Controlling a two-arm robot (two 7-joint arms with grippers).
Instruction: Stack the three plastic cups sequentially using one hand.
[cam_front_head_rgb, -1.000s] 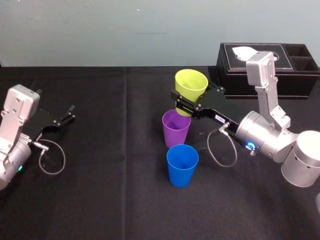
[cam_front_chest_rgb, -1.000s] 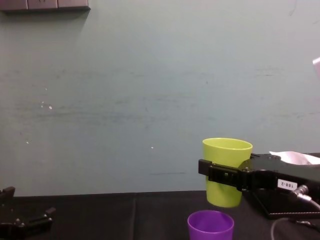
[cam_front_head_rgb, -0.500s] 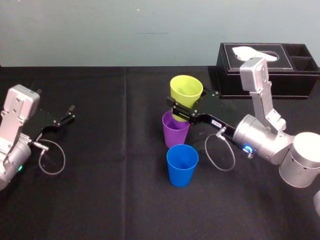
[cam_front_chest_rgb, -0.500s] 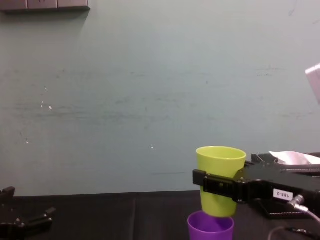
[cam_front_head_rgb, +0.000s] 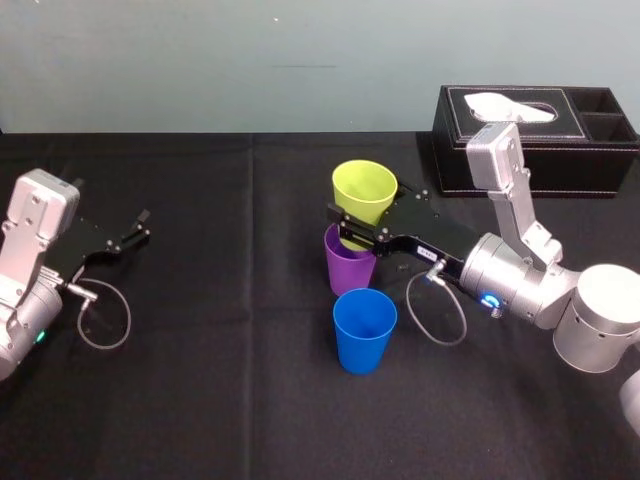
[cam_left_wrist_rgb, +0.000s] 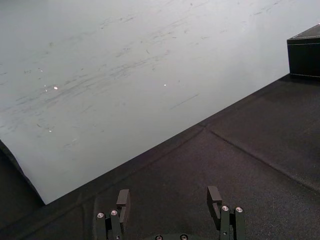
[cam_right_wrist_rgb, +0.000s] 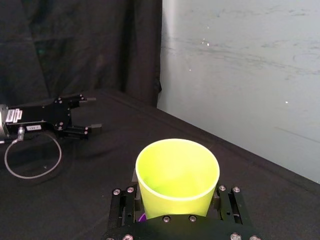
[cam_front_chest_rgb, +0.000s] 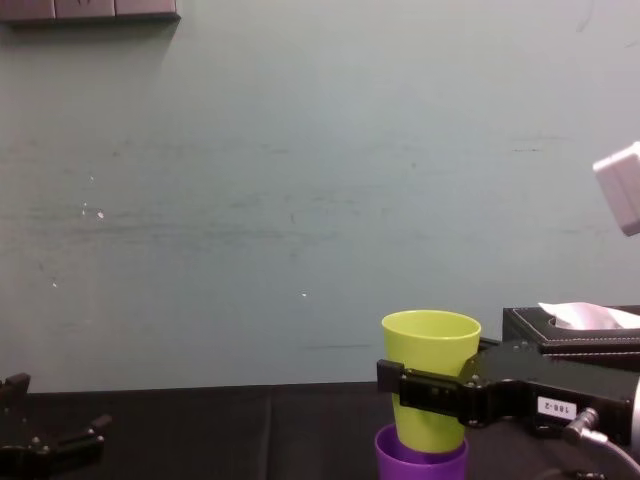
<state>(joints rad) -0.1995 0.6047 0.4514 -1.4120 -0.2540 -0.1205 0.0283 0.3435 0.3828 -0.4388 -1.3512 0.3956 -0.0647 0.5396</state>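
Head view: yellow-green cup gripped over the purple one

A black cloth (cam_front_head_rgb: 220, 400) lies under everything, with a pale green wall (cam_front_head_rgb: 200, 60) straight behind it. From the right wrist, a dark curtain (cam_right_wrist_rgb: 75, 45) hangs beside that wall.

Three cups stand near the middle. The purple cup (cam_front_head_rgb: 350, 268) is upright on the cloth, and the blue cup (cam_front_head_rgb: 364, 330) is upright just in front of it, nearer the robot. The yellow-green cup (cam_front_head_rgb: 364, 190) is off the cloth, upright and mouth up. From the chest camera its base sits at the purple cup's mouth, apparently just inside the rim.

Two grippers are out. The right gripper (cam_front_head_rgb: 345, 225) reaches in from the right, clenched on the yellow-green cup below its rim, one finger on each side. The left gripper (cam_front_head_rgb: 140, 228) rests far to the left, well apart from the cups, with its fingers (cam_left_wrist_rgb: 215, 197) spread and nothing between them.

One black box (cam_front_head_rgb: 560, 160) sits at the back right with a white tissue (cam_front_head_rgb: 500, 103) poking out.
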